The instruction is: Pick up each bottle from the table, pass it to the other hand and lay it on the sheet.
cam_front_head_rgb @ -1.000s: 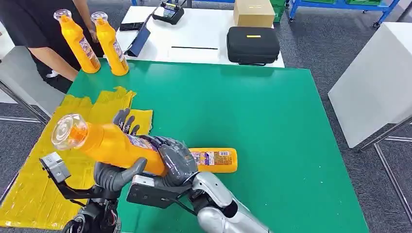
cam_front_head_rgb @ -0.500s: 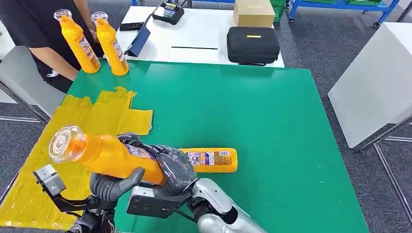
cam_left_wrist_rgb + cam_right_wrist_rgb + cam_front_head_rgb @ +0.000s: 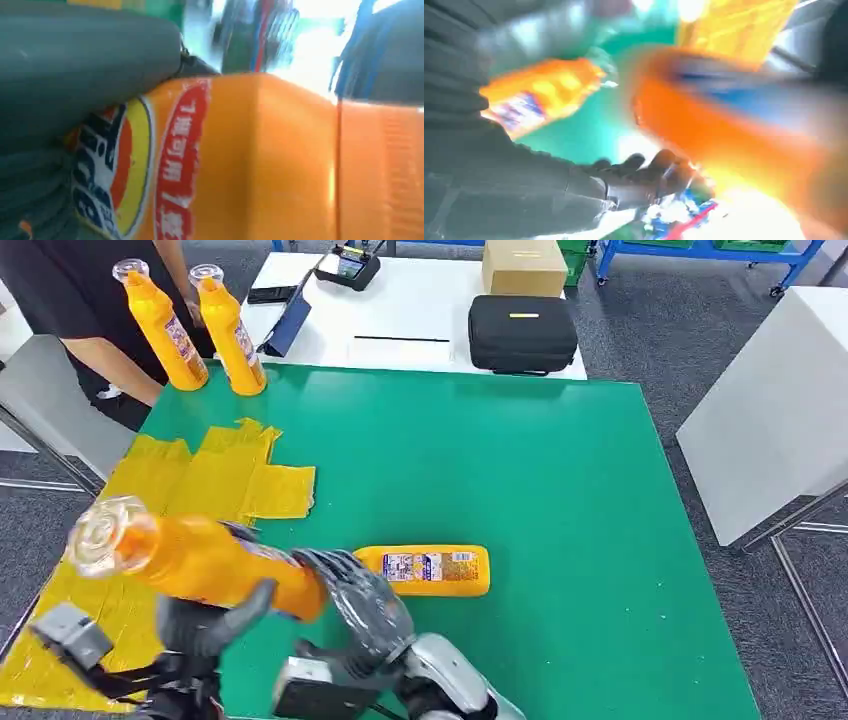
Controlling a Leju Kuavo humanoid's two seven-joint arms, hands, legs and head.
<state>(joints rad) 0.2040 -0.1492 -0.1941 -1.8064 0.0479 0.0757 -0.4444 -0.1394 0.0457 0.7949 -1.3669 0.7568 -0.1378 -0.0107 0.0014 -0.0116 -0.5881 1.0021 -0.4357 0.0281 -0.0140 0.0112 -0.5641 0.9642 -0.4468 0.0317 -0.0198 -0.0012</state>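
My left hand (image 3: pixel 210 615) grips an orange bottle (image 3: pixel 200 560) around its body, clear cap pointing left, above the green table's (image 3: pixel 540 480) front left corner. The left wrist view shows its label (image 3: pixel 260 160) close under my thumb (image 3: pixel 75 65). My right hand (image 3: pixel 360 600) is beside the bottle's base with its fingers spread; in the blurred right wrist view the bottle (image 3: pixel 724 130) stands off from my palm (image 3: pixel 639 175). A second orange bottle (image 3: pixel 430 570) lies on the table just right of my hands. The yellow sheet (image 3: pixel 200 475) covers the table's left side.
Two more orange bottles (image 3: pixel 165 325) (image 3: pixel 232 330) stand upright at the table's far left corner, next to a person in black (image 3: pixel 70 300). Behind is a white table (image 3: pixel 400 310) with a black case (image 3: pixel 522 333) and a cardboard box (image 3: pixel 522 265). Another white table (image 3: pixel 780 410) stands right.
The held bottle has moved left toward the sheet with my left hand. My right hand, which was wrapped around the bottle, has loosened and stayed behind at its base.
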